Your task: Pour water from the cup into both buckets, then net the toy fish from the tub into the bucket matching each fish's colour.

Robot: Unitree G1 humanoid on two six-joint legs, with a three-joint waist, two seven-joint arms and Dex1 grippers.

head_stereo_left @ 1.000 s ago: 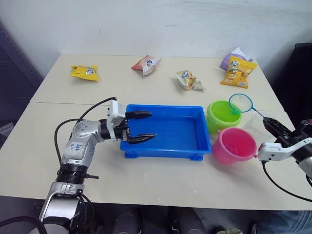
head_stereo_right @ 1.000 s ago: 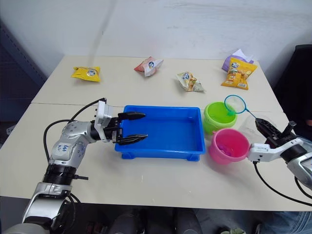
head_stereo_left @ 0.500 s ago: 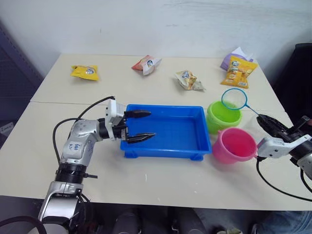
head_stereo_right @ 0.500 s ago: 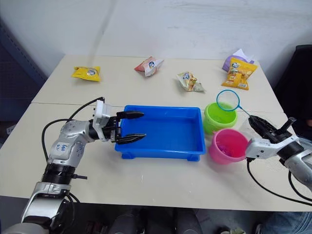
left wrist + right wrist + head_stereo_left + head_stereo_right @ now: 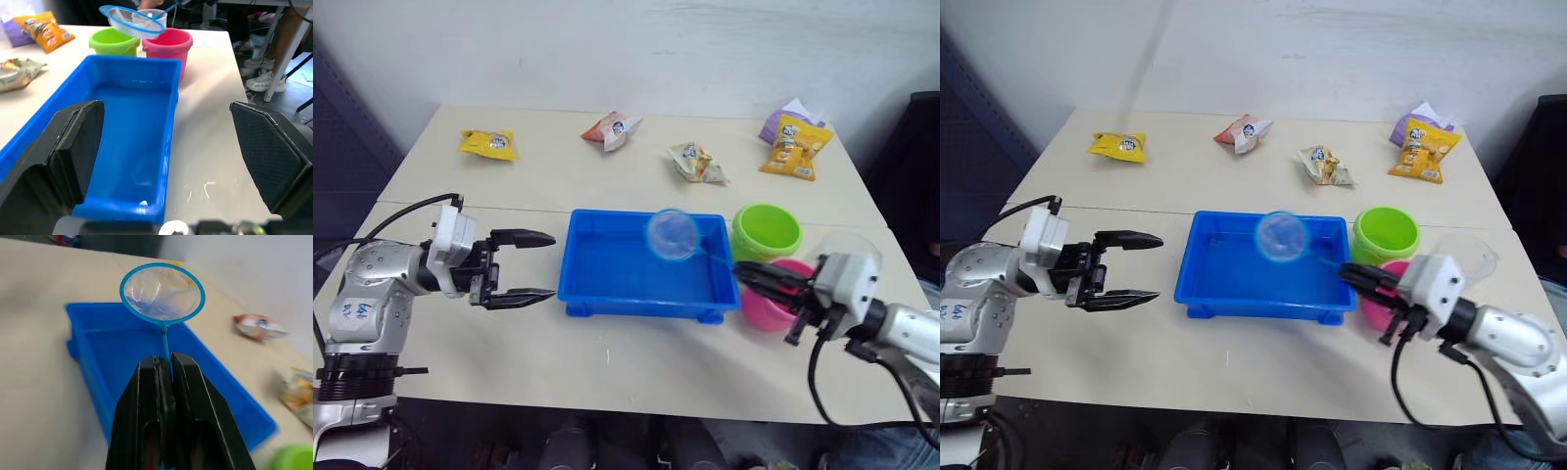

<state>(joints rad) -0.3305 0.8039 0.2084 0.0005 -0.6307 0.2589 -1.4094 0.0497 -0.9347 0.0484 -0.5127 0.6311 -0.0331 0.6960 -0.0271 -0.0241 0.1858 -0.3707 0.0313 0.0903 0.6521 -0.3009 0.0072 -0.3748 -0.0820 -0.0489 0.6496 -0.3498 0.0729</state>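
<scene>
While we are working from the near edge of the table [image 5: 636,377] outward, our right gripper [image 5: 1355,278] is clamping its two black fingers tight on the thin handle of the net [image 5: 673,234], and our left gripper [image 5: 536,266] is hanging with its fingers spread wide and empty, just off the left end of the blue tub [image 5: 617,294].

We are holding the net so its long axis runs from the right gripper leftward and a little away from us, which puts the light blue hoop over the far right part of the tub, above the water and not in it. The tub lies straight out along the fingers of the right gripper, but we judge that the coming move is laying the net on the table in front of the tub; the right arm is the one placed to do it, while the left is nearer the tub's other end.

Just past the right gripper we are seeing the pink bucket [image 5: 766,311], with the lime green bucket [image 5: 767,230] touching or nearly touching it on the far side, and the clear cup [image 5: 1463,254] standing to their right. Snack packets [image 5: 697,163] are lying along the far side of the table.

In the right wrist view the hoop's mesh looks empty. In the left wrist view the hoop is hanging clear above the tub's far rim. We cannot make out any fish in the tub.
</scene>
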